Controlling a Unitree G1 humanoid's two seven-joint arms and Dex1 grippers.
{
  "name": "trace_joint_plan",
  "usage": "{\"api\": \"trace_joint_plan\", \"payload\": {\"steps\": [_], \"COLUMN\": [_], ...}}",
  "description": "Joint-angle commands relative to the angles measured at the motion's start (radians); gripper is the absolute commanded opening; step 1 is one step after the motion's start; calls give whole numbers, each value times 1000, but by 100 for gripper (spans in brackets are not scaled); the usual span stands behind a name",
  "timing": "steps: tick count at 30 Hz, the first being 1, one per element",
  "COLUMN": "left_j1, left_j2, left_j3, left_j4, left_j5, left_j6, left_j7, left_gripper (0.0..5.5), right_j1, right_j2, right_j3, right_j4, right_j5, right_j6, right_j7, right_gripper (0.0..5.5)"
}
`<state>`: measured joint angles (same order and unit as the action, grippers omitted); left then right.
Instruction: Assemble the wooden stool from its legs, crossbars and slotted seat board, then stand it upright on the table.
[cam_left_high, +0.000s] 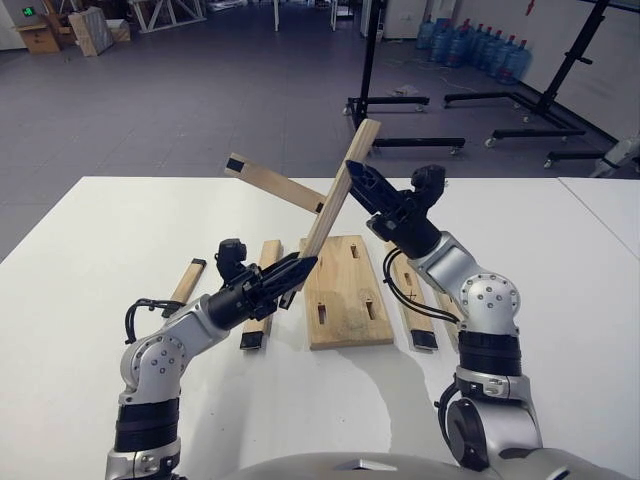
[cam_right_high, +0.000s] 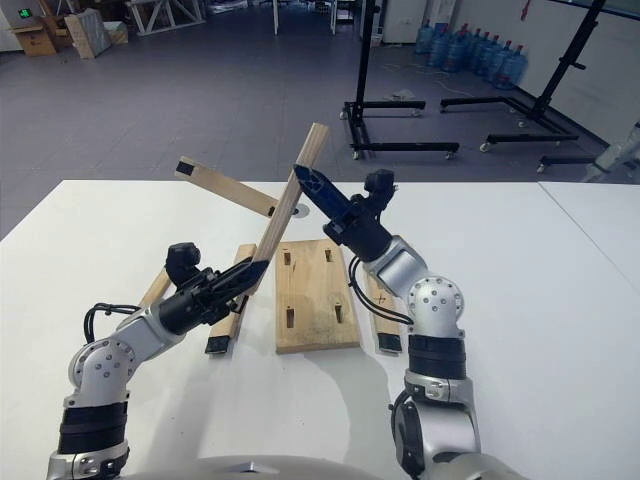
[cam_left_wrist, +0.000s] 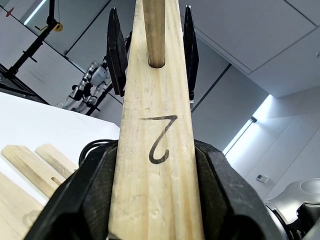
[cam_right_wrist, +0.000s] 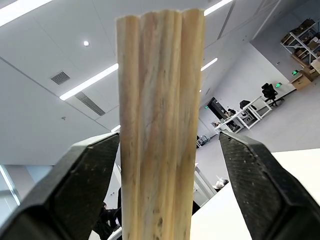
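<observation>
Over the table (cam_left_high: 100, 230), leg (cam_left_high: 335, 205) pinched in left end effector (cam_left_high: 300, 268), right end effector (cam_left_high: 357, 174) spread around it.

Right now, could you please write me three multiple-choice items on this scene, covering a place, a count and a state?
1. Where does the seat board lie?
A) flat on the table
B) standing on edge
C) hanging over the edge

2. How many slots show in it?
A) two
B) four
C) six

3. How does the right gripper stand at the leg?
A) shut on it
B) open, a finger on each side
C) open, far from it

Answers:
1 A: the board lies flat between the arms.
2 B: two slots show near each end.
3 B: the right wrist view shows gaps on both sides of the wood, while the left gripper clamps the leg.
</observation>
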<state>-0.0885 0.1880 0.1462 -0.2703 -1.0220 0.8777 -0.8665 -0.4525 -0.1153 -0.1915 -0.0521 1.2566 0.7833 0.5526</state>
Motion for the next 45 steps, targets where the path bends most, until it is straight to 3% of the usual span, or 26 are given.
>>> {"api": "trace_joint_plan", "payload": {"steps": [1,3,12,36,37,45], "left_j1": [4,7,18,43,43,49], "left_j2": [21,26,63,38,30,26], "left_j3": [-14,-20,-60,-50,-43,-25], "left_j4": [-13,-18,-20,-21,-15,-9], "left_j5": [-30,-45,-48,-32,-41,-69], "left_j6": [-7,3,-4,-46,-42,-45], "left_j7": [-23,-27,-43,5,16,42], "left_gripper": [202,202,202,202,239,347], "right_j1": [-16,-8,25,26,23,-20], "right_j2": [-4,-12,-39,-205,-208,-216], "right_j3": [11,19,33,34,35,8], "right_j4": [-8,-18,-36,-92,-91,-64], "right_j5": [4,10,17,21,18,8], "right_j6": [21,36,91,173,171,141], "right_j7": [31,61,142,211,212,191], "right_gripper": [361,361,213,210,210,205]}}
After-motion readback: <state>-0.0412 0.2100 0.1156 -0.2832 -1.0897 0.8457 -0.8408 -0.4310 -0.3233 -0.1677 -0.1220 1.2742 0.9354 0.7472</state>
